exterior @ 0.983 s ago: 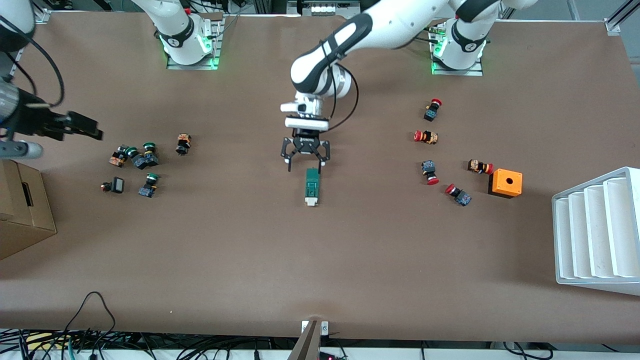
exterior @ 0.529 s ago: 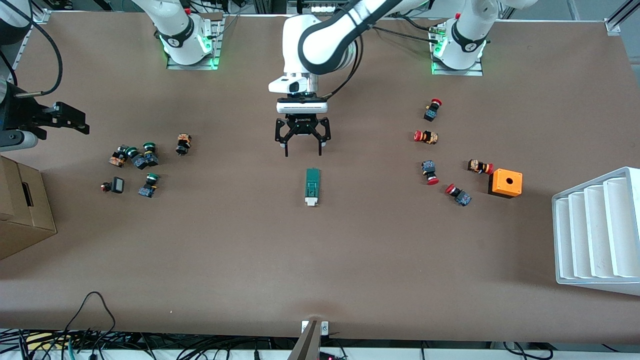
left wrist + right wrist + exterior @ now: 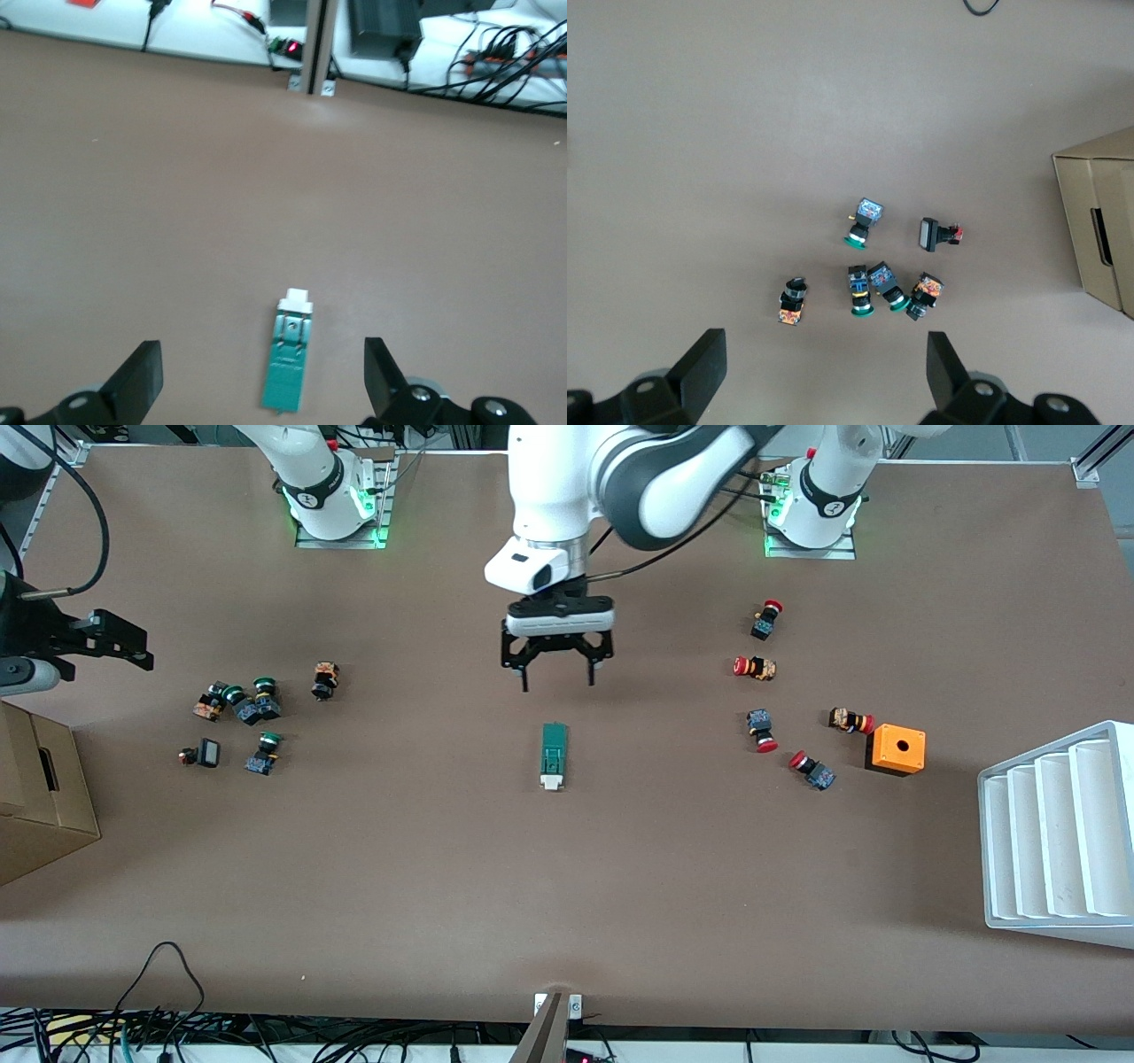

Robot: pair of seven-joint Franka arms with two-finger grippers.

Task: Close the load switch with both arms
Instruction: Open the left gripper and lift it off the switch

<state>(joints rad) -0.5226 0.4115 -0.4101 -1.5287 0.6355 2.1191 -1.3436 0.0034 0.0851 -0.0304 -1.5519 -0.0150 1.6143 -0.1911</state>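
The small narrow dark-green load switch [image 3: 553, 755] lies flat near the middle of the brown matte table [image 3: 567, 886], its white piece toward the front camera. Neither arm touches it.

The left gripper [image 3: 558, 682] hangs over bare table just past the switch's green end, jaws spread wide and empty. The right gripper [image 3: 133, 657] hangs at the right arm's end of the table, above a cluster of green-capped push buttons [image 3: 873, 283], also released and empty.

Judged step: retreat, no contact made. Closing the switch calls for 2 actions: 1 gripper steadies the green body, the other presses the moving part shut.

A brown cardboard box [image 3: 35, 797] and a white ribbed tray [image 3: 1059, 837] sit at the table's ends. Farther off lie red-capped buttons [image 3: 755, 667] and an orange box [image 3: 897, 749].
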